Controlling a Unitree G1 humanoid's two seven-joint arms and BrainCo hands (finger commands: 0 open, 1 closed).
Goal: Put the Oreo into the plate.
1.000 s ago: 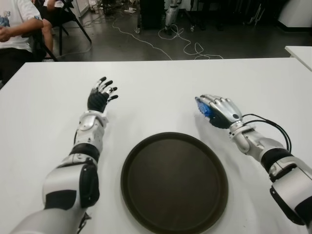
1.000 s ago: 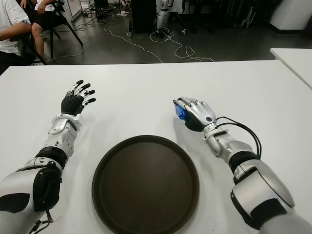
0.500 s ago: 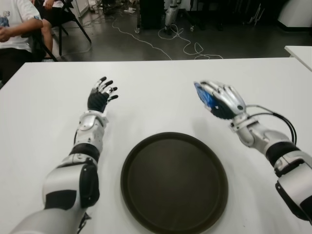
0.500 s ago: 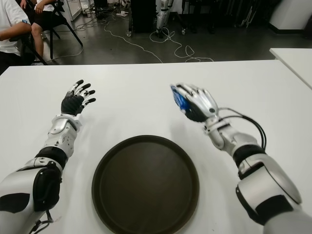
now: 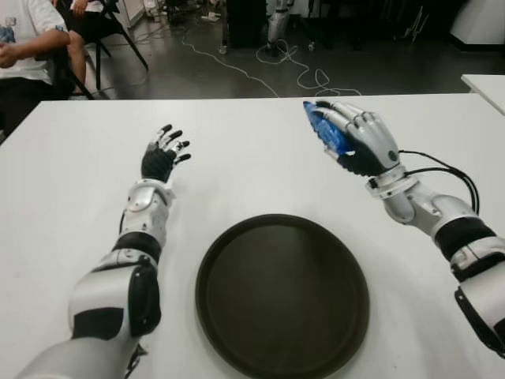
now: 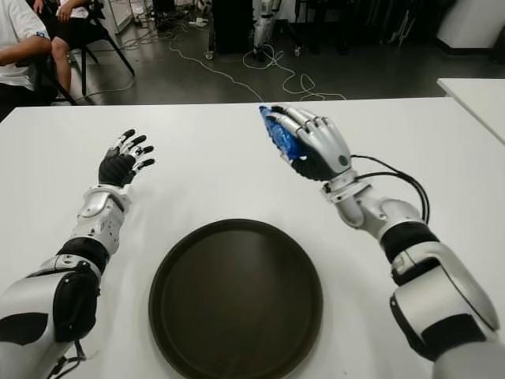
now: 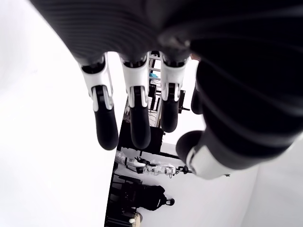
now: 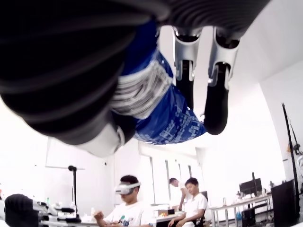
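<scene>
Left eye view: the right robot hand (image 5: 357,142) is up off the white worktop (image 5: 237,166), fingers wrapped round the blue Oreo (image 5: 325,129) pack. It sits beyond the plate (image 5: 282,294) and off to its right, so the pack isn't over the plate.
Plate: dark, round, raised rim, nothing on it, close to the near edge of the worktop, between the two forearms.
Left robot hand (image 5: 162,154): out on the left side of the worktop, well apart from the plate, fingers spread and holding nothing.
Open room: loads of bare white worktop all round the plate and between the two hands.
Right eye view: same layout. The far edge of the worktop runs just behind the raised hand, with cables (image 6: 237,63) on the floor past it, and a seated person (image 6: 20,39) shows at the far left corner.
Left wrist view: fingers (image 7: 105,118) hang straight and loose with the room showing behind them, nothing between them.
Right wrist view: blue Oreo wrapper (image 8: 161,111) pinned between thumb and fingers (image 8: 215,94), with people at desks far behind.
</scene>
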